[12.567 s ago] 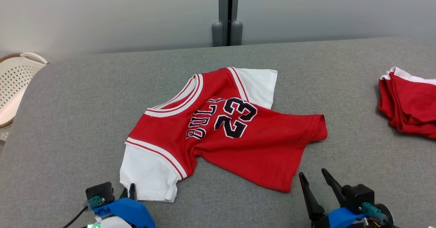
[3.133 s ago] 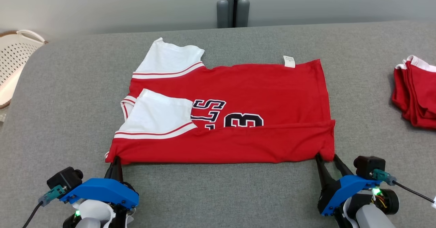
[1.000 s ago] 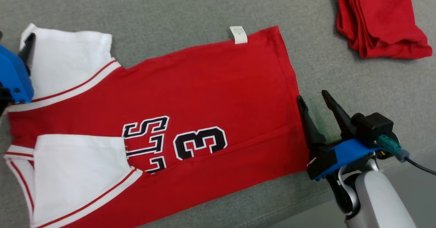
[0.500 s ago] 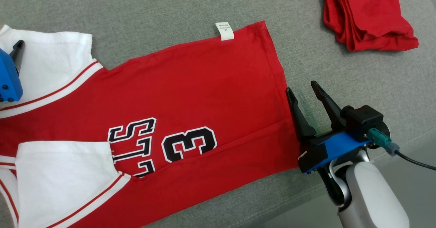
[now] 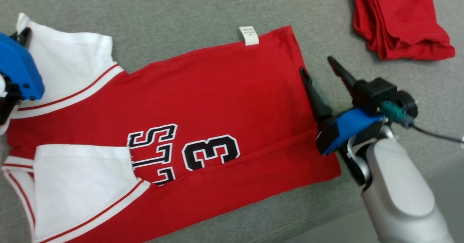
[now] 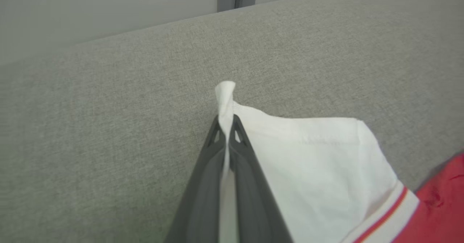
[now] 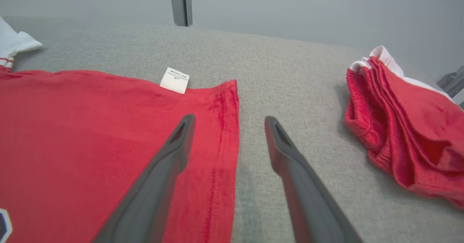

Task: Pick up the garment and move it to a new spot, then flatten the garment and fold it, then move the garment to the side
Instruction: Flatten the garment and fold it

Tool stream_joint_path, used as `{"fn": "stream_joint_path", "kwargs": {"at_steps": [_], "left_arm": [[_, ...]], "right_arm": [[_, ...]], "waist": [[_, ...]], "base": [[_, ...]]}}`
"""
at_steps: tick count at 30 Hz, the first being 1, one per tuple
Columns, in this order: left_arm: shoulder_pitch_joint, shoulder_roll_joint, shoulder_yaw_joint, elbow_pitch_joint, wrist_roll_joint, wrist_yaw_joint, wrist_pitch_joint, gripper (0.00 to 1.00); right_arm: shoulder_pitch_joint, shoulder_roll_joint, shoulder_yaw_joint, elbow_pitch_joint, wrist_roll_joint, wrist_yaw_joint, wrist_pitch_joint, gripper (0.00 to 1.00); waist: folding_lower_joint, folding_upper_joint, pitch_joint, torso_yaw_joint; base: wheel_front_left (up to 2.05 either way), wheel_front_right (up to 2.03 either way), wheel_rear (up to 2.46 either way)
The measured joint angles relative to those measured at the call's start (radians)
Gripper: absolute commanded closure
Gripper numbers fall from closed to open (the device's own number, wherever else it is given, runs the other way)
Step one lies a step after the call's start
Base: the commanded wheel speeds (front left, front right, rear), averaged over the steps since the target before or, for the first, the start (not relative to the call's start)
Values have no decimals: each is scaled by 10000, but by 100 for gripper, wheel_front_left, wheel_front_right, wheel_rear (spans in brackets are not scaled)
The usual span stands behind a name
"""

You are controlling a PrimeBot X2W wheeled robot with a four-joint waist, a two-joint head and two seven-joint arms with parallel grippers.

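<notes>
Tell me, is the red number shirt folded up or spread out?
Mostly spread out. The shirt lies flat on the grey cushion, with just its near edge folded over the number and one white sleeve on top.

Grey fabric surface (image 5: 181, 11), red/white jersey (image 5: 217, 90) laid out mid, folded red garment (image 5: 398, 21) far rt

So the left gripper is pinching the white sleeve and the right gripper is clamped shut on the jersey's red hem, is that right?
Not quite: the left gripper is shut on the white sleeve, but the right gripper is open, its fingers straddling the red hem, as the right wrist view shows.
</notes>
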Motion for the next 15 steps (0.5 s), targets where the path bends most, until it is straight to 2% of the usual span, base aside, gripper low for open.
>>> {"fn": "stream_joint_path", "kwargs": {"at_steps": [8, 15], "left_arm": [[107, -593, -435, -685, -123, -153, -892, 100], [256, -1005, -805, -1227, -176, -207, -1455, 100]], "right_arm": [[-1967, -930, -199, 1985, -1168, 0, 909, 0], [-3099, -1722, 637, 3779, -1392, 0, 1772, 0]], "waist": [[-1, -1, -462, 1014], [-1, 0, -510, 1783]], "base": [[0, 0, 0], [0, 0, 0]]}}
